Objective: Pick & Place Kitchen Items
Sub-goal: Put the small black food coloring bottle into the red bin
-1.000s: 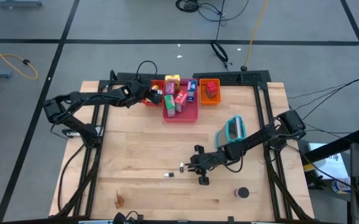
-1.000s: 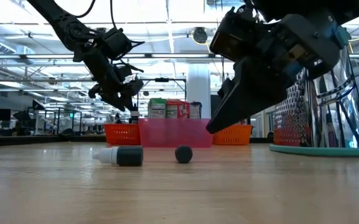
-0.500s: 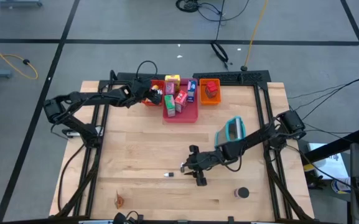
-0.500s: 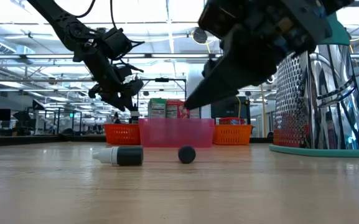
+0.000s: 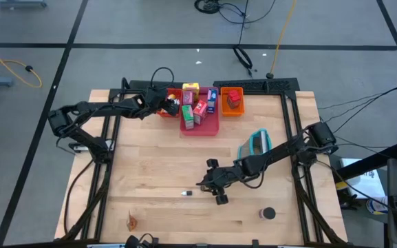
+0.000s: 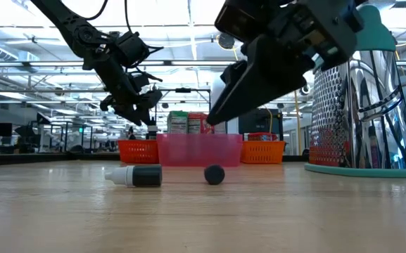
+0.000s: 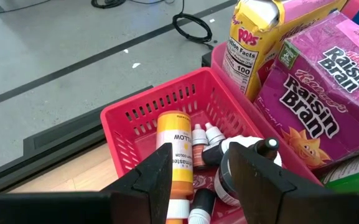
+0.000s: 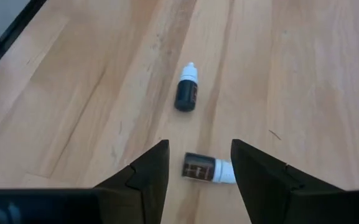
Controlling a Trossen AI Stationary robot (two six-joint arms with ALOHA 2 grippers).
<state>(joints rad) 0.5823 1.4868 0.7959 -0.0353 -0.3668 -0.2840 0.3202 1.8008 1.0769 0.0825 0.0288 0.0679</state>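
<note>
Right gripper [image 8: 195, 163] has just opened partway above a small bottle [image 8: 208, 169] at six o'clock; the grab doesn't look imminent. Left gripper [image 7: 199, 180] hangs part-open, empty, over the red tray [image 7: 143, 107].

Two small bottles [image 8: 207, 168] [image 8: 186, 91] lay on the table [image 5: 150, 165] just ahead of the right gripper [image 8: 196, 163], one between its fingers, the other farther out.

The right tool [image 5: 208, 182] hangs low mid-table with fingers spread, while the left tool [image 5: 173, 105] hovers, fingers apart.
</note>
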